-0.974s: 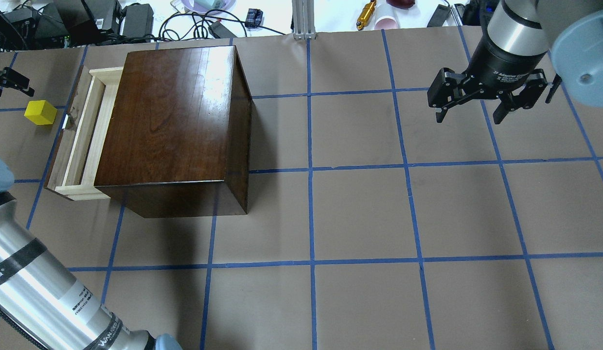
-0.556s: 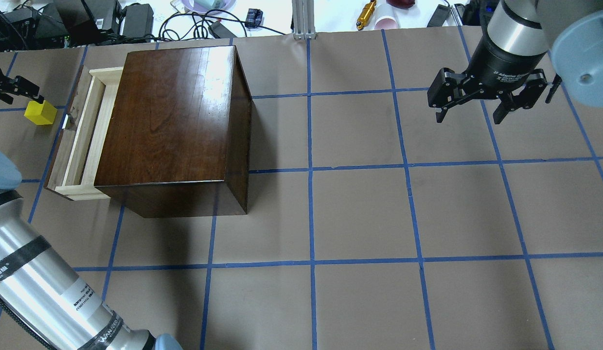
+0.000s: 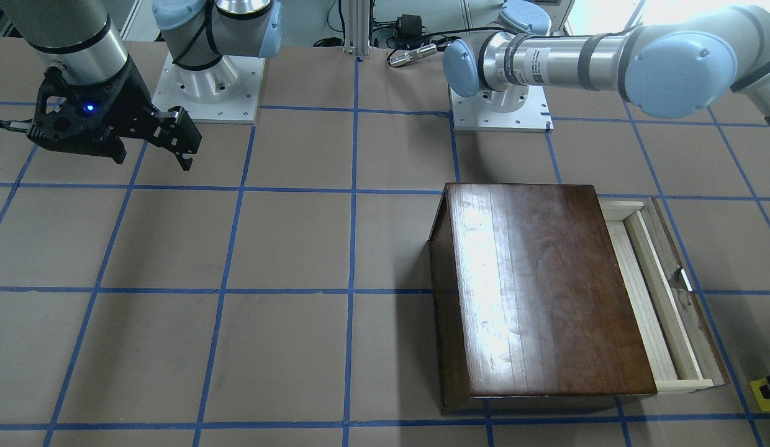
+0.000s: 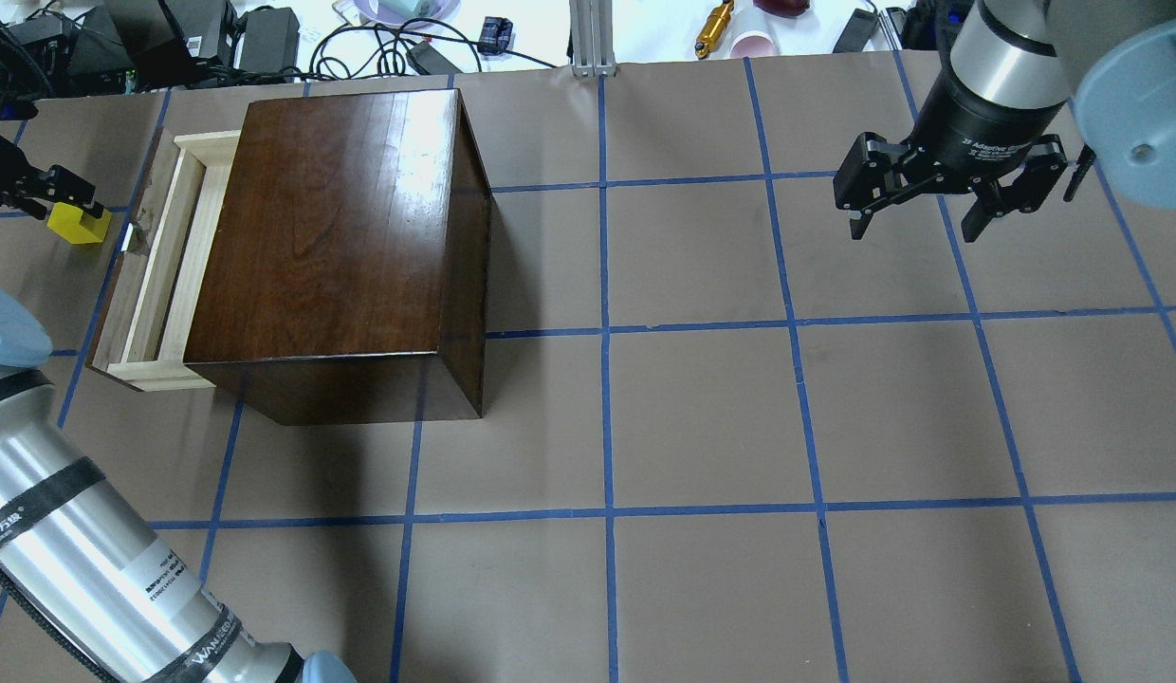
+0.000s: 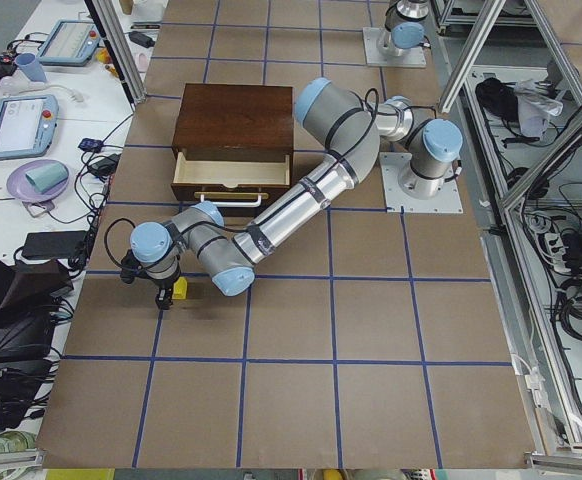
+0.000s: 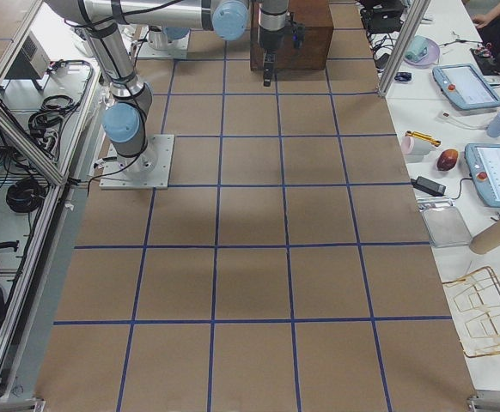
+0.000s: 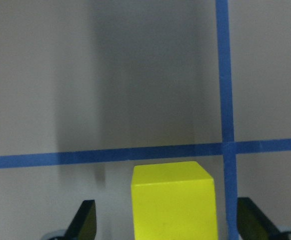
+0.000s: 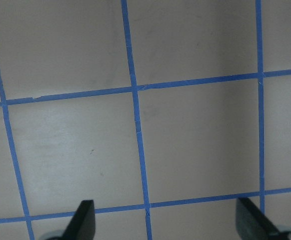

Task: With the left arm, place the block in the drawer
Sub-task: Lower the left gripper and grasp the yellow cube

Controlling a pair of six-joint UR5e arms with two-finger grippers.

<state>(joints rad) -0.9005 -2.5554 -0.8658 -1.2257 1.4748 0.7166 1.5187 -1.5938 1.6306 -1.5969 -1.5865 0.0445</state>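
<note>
The yellow block (image 4: 76, 230) lies on the table just left of the drawer (image 4: 161, 266), which is pulled partly out of the dark brown cabinet (image 4: 341, 247). My left gripper (image 4: 52, 194) is open and low over the block. In the left wrist view the block (image 7: 173, 200) sits between the two spread fingertips (image 7: 85, 225), touching neither. The block also shows at the front-facing view's right edge (image 3: 767, 394). The drawer (image 3: 664, 304) looks empty. My right gripper (image 4: 915, 223) is open and empty, hanging above the far right of the table.
My left arm's silver forearm (image 4: 95, 569) crosses the near left corner. Cables, power bricks and cups (image 4: 266, 38) lie beyond the far table edge. The arm bases (image 3: 205, 81) stand on plates at the robot's side.
My left gripper has moved toward the block and down, and its finger now overlaps the block's top edge. The block, the drawer and the right arm have not moved.
</note>
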